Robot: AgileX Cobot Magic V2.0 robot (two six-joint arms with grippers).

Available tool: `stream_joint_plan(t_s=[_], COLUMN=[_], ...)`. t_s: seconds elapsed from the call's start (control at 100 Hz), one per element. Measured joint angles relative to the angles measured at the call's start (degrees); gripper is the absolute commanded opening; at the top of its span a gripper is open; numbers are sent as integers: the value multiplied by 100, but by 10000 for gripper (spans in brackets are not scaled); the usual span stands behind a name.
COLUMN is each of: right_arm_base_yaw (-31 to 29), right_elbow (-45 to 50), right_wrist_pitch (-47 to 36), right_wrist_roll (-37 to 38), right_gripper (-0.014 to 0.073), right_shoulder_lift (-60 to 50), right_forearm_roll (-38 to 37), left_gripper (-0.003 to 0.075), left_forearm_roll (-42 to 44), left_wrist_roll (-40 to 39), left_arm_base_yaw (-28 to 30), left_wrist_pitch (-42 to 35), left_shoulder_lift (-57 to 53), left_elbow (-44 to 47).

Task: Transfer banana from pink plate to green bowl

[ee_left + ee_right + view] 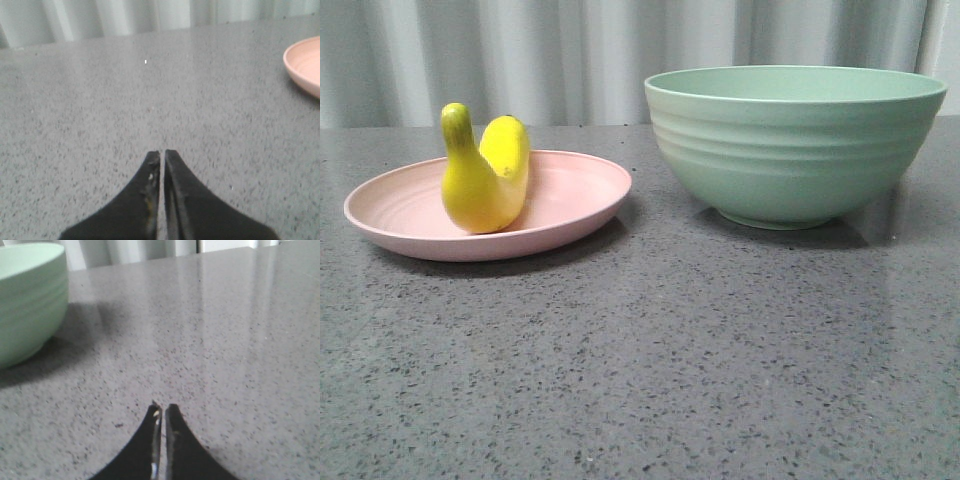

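The yellow banana [485,170] rests on the pink plate [580,200] at the left of the front view, both of its ends curving upward. To the right of the plate stands the mint-green bowl [790,140], nothing showing above its rim. Neither arm appears in the front view. My left gripper [162,152] is shut and empty over bare tabletop, with the pink plate's rim [305,65] off to one side and apart from it. My right gripper [163,406] is also shut on nothing, low over the table, the green bowl [30,300] some way off.
The grey speckled tabletop [650,360] stretches in front of the plate and the bowl. A pale pleated curtain [570,50] hangs behind the table's far edge.
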Motion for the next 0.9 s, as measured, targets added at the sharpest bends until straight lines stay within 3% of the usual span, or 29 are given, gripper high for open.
stream_joint_plan(t_s=[0.39, 0.9], right_arm_base_yaw=[0, 0], right_elbow=[0, 0], right_wrist_pitch=[-789, -801], right_wrist_roll=[0, 0], right_gripper=[-74, -74], right_shoulder_lift=[0, 0], right_forearm_roll=[158, 158], left_gripper=[-19, -19], left_forearm_roll=[-276, -788], left_wrist_roll=[0, 0], left_arm_base_yaw=[0, 0], left_wrist_pitch=[-536, -547], left_shoulder_lift=[0, 0], left_elbow=[0, 0])
